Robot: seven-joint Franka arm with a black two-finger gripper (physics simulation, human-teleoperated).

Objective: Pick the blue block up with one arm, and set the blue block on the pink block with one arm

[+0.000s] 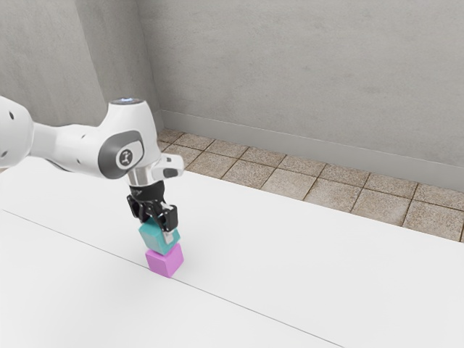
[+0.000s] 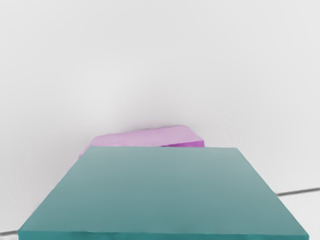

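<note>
White table (image 1: 326, 275), lower centre — gripper (image 1: 156, 225) pinches tilted blue block (image 1: 152, 236) over pink block (image 1: 164, 261) — an askew release could topple it.

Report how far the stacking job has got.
Done: the blue block is off the table, clamped in the gripper. In hand: it hangs tilted directly over the pink block, very close to its top; I cannot tell whether they touch. Left: set it flat, open the fingers and lift away.
</note>
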